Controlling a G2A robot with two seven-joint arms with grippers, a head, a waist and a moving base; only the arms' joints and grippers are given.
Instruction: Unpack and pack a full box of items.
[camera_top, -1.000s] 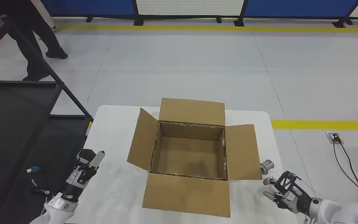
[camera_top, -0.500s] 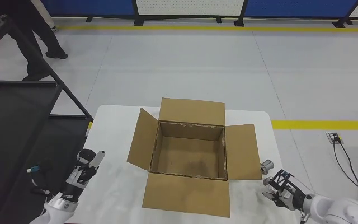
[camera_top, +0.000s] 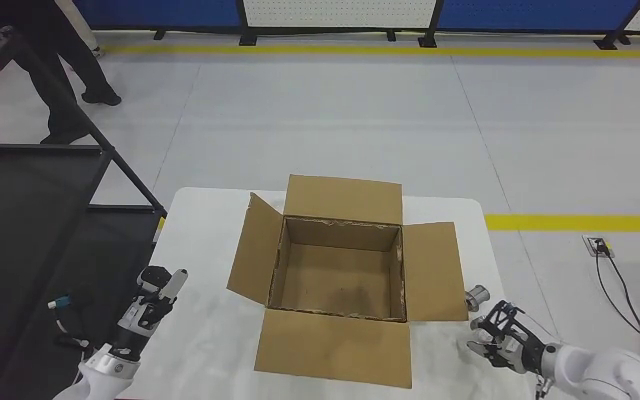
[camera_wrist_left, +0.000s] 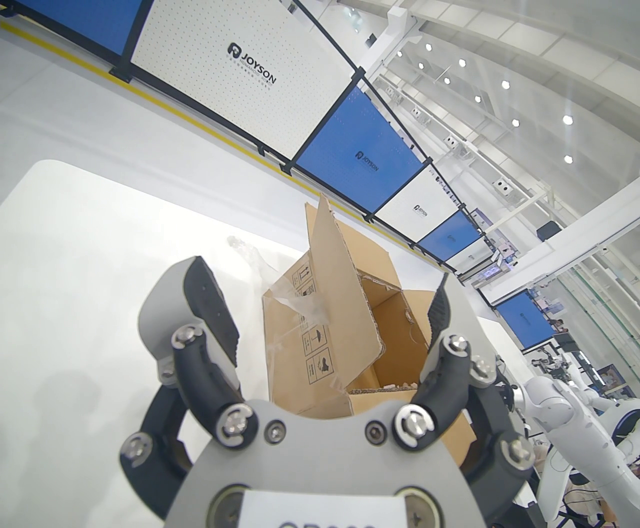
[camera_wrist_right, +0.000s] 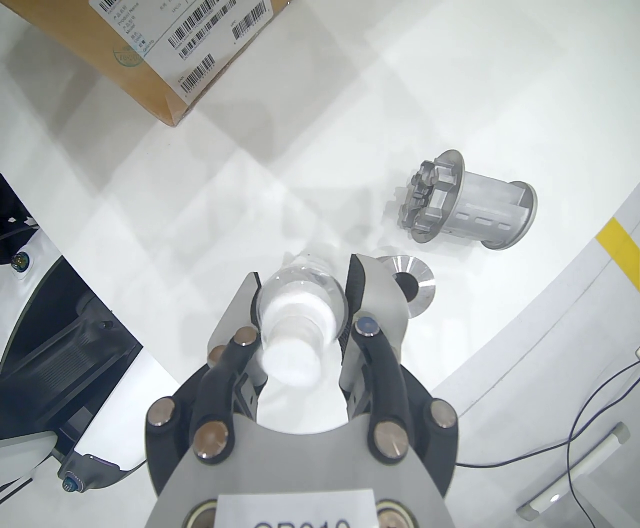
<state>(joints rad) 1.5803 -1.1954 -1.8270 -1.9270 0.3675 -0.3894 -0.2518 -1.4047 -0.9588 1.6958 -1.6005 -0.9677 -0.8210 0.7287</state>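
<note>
Right gripper (camera_wrist_right: 305, 278) jaws are opening around a clear bottle (camera_wrist_right: 295, 320), its base hidden; left gripper (camera_wrist_left: 320, 281) jaws released; right gripper has edged toward the box (camera_top: 335, 348)

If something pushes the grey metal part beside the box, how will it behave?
The metal part lies on its side and is round, so it would probably roll. It looks like cast metal, so likely stiff and rather heavy for its size.

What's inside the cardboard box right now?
In the top view the open cardboard box shows only its bare brown floor, with no items. The inner face of the wall nearest the robot is hidden, so something small tight against it cannot be ruled out.
</note>
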